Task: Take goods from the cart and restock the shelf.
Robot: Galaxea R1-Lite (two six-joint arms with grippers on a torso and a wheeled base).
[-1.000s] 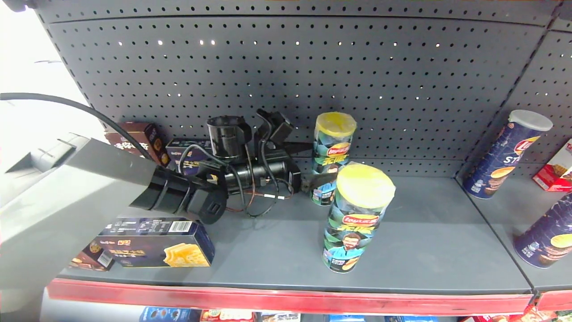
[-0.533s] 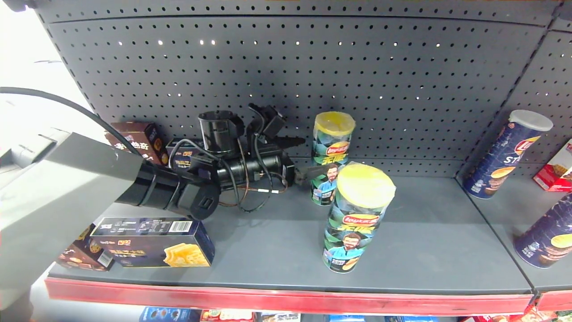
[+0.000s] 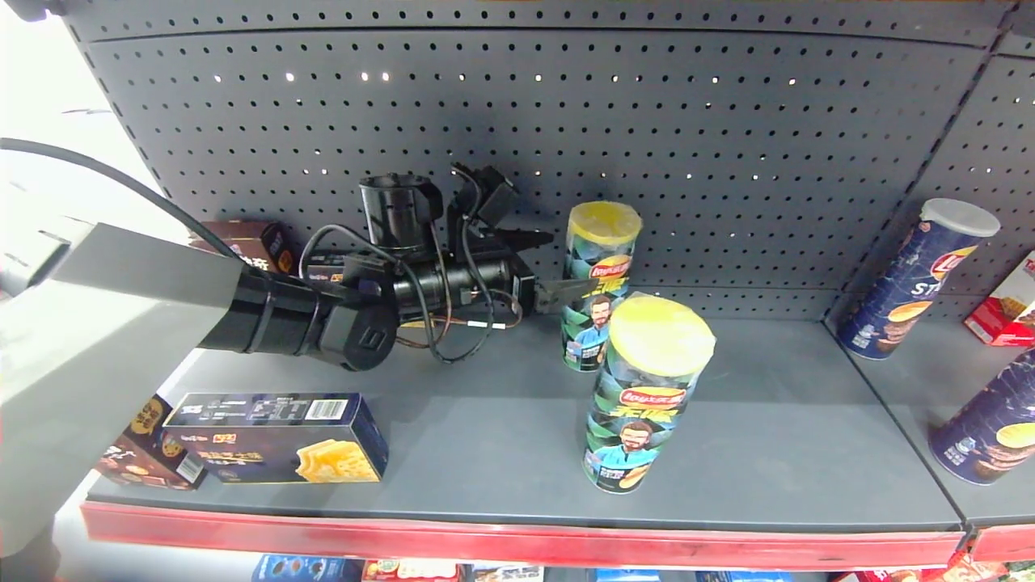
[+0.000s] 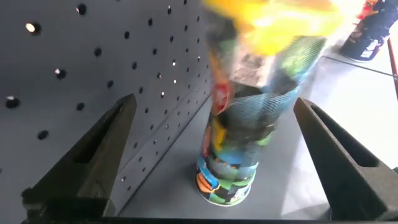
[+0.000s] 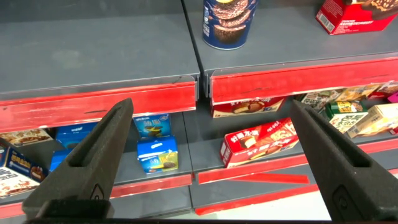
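On the grey shelf (image 3: 760, 436), close to the pegboard back wall (image 3: 687, 121), a rear can (image 3: 602, 279) of chips stands upright, with a yellow lid and a green and blue wrapper. A front can (image 3: 647, 396) of the same kind stands upright nearer to the red shelf edge, a little to the right of the first one and apart from it.

The left end effector (image 3: 558, 263) is at the left side of the rear can, at about the middle of its height, and it points toward the can. Its two fingers are spread wide and they hold nothing. From the left wrist view the rear can stands between the two fingers, with free space on both sides. From the head view the lower finger (image 3: 554, 295) ends just beside the can wall, and I cannot tell if it touches.

Left of this arm a dark blue box (image 3: 275, 436) lies flat near the shelf edge, and a brown box (image 3: 259, 242) stands at the back. Two blue cans (image 3: 922, 275) are at the far right.

The right end effector (image 5: 211, 155) is in front of lower shelves with red edges. Its fingers are also wide apart and empty. A red box (image 5: 258, 140) and small blue packets (image 5: 155, 152) lie on those lower shelves.
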